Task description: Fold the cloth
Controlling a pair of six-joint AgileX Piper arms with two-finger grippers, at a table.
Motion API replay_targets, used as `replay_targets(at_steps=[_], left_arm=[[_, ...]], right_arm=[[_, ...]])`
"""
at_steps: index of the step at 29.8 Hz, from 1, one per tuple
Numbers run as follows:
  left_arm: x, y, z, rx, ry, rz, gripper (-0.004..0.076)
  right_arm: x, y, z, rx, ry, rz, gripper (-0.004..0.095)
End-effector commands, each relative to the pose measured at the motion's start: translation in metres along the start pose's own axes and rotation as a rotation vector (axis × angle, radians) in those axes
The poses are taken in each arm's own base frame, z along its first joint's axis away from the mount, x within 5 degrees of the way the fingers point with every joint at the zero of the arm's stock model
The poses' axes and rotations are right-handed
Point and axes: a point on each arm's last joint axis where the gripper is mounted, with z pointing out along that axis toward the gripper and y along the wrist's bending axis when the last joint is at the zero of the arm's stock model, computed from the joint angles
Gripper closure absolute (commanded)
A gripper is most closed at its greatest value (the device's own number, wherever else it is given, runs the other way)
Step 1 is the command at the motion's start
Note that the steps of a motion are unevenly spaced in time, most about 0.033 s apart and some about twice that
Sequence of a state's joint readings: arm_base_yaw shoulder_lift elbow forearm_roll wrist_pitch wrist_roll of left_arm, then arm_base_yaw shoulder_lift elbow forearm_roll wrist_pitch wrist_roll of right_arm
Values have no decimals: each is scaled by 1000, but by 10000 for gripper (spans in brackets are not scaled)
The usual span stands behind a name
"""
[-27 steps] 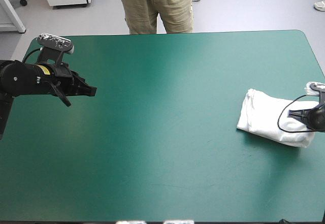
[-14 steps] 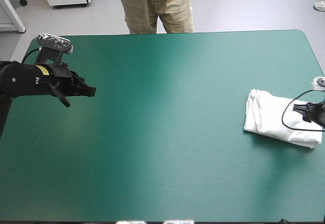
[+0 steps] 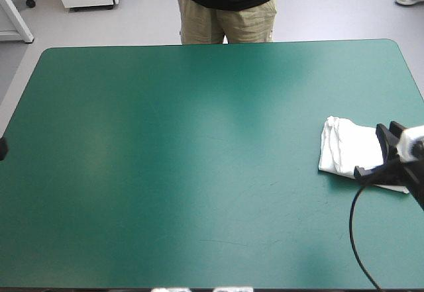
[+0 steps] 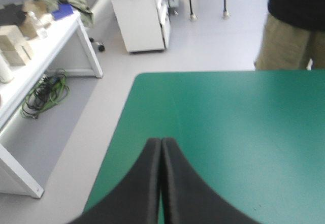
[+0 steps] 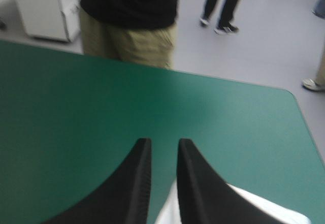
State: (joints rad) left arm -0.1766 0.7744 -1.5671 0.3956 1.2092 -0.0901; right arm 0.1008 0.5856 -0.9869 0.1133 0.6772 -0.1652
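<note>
Fold looks finished: T-shirt (image 3: 348, 147) is a folded bundle near the worktop (image 3: 199, 140) right edge. Right claw (image 5: 163, 142) hangs over it, slightly apart, empty (probably released). Left claw (image 4: 161, 140) pressed together at left edge. Next: retract without snagging.

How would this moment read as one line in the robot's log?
T-shirt: folded bundle, near right edge of table | right fingers: open, over bundle | left fingers: shut, at left edge | fold: looks done
</note>
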Motion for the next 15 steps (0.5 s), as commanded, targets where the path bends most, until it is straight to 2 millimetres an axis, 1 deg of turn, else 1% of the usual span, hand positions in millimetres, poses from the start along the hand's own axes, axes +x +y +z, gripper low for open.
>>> replay_targets(at_steps=[1, 3, 5, 7, 11, 14, 15], left_arm=[[-1, 17, -35, -50, -165, -50, 733], [8, 24, -52, -57, -203, -62, 733], [19, 29, -64, -74, -232, -68, 733], [34, 32, -72, -91, -257, -61, 733], [68, 29, -76, -59, -315, -72, 733], [97, 20, -72, -9, -360, -65, 733], [108, 16, -69, 15, -375, -67, 733]], right_arm=[[-16, 11, -33, -115, -191, 59, 929], [-14, 14, -46, -135, -213, 28, 921], [-11, 15, -61, -140, -238, 19, 921], [-8, 16, -76, -138, -272, 14, 921], [4, 17, -114, -96, -379, -16, 917], [22, 18, -131, -23, -409, -24, 915], [30, 20, -133, -8, -404, -28, 915]])
